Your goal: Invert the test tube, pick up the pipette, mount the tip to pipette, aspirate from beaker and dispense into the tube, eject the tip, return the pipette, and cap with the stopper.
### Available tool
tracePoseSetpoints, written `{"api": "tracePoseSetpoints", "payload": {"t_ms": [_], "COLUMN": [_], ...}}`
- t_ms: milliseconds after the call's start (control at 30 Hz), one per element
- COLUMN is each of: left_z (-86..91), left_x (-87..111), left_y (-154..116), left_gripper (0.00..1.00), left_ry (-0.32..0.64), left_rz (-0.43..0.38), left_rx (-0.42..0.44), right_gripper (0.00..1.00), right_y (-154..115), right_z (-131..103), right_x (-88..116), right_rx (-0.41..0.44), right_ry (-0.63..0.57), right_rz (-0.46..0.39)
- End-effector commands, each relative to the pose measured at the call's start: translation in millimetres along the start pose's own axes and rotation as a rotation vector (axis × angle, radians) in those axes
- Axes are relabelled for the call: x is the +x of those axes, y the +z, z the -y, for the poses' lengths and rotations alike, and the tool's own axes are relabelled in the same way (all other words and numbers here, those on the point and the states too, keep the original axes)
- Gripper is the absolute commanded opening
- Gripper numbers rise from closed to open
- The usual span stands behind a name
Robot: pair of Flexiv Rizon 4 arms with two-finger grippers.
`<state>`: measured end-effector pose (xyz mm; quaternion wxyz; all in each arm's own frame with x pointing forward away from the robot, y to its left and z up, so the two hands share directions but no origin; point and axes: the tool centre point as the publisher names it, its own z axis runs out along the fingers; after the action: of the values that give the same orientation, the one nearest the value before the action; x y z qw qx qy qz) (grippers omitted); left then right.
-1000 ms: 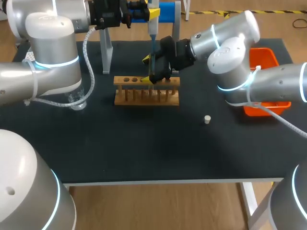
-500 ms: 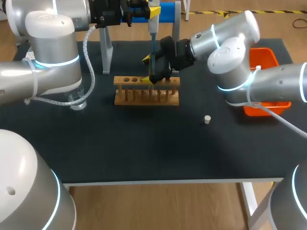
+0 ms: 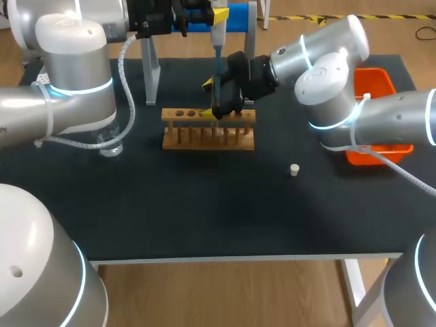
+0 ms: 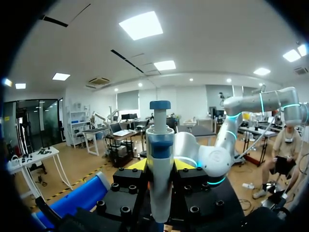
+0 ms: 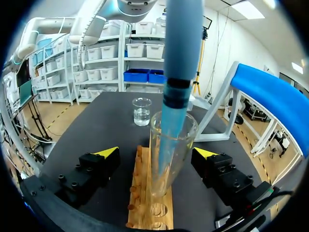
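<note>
Left pincer is clamped on the pipette, which pokes into the test tube standing in the rack, with the right pincer spread open around it. Best bet: stay plumb, dispense slowly.

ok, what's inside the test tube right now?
The blue tip of the pipette reaches down through the mouth of the test tube. The wooden rack covers the tube's lower end, so whether any liquid sits there cannot be told.

In the head view the left arm hides most of the beaker, and the edge cuts the pipette short.
</note>
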<state>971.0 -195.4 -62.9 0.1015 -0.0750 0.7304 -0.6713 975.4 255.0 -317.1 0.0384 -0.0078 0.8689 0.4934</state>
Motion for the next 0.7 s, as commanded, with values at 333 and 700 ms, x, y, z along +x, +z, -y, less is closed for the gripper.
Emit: {"api": "tracePoseSetpoints", "payload": {"t_ms": [333,700], "left_z": [7.3,15.5], "left_x": [3.1,4.4], "left_y": [-1,-1], "left_gripper": [0.00,0.00], "left_ry": [0.010,0.026], "left_rz": [0.007,0.013], "left_rx": [-0.008,-0.007], "right_gripper": [1.00,1.00], "right_y": [-1,-1], "right_z": [0,0], "right_x": [-1,-1], "right_rx": [0.002,0.002], "right_ry": [0.001,0.001], "right_rz": [-0.003,-0.003]}}
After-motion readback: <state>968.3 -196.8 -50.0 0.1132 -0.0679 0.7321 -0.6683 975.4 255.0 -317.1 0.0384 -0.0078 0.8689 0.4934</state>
